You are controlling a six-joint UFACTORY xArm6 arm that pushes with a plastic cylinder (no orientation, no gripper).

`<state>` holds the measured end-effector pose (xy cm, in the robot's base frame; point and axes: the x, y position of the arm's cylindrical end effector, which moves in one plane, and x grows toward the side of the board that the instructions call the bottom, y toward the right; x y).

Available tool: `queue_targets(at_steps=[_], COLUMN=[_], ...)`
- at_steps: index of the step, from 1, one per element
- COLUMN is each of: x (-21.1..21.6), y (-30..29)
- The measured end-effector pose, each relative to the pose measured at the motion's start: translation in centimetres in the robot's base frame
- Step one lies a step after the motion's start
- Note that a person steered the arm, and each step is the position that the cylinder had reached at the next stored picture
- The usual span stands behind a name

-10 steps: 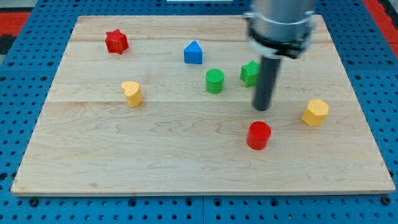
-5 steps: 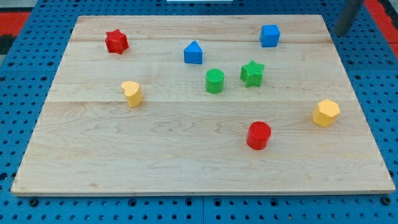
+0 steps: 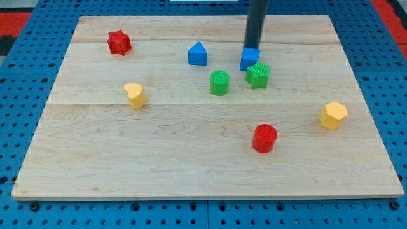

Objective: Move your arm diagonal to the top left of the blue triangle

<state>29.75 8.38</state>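
Observation:
The blue triangle (image 3: 198, 54) sits on the wooden board (image 3: 95, 146) above the middle, a little left of centre. My tip (image 3: 253, 48) is to its right, at about the same height in the view. The tip stands against the top of a blue cube (image 3: 249, 60). That cube touches the top left of a green star (image 3: 258, 75). No part of the rod touches the blue triangle.
A green cylinder (image 3: 219, 83) lies below and right of the triangle. A red star (image 3: 119, 42) is at the top left, a yellow heart-like block (image 3: 135, 95) at the left, a red cylinder (image 3: 264, 138) lower right, a yellow hexagon (image 3: 333, 116) far right.
The rod went from the board's middle right out to the top right corner, then back in. The blue cube has slid down and left, up against the green star. The yellow hexagon shifted slightly right.

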Motion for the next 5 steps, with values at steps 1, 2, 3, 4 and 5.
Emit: queue_targets(at_steps=[1,2,3,4,5], x=[-1.5,-5.7,-7.1,-5.9,-2.2], y=[1.3,-2.7,-9.4,-13.0,-12.5])
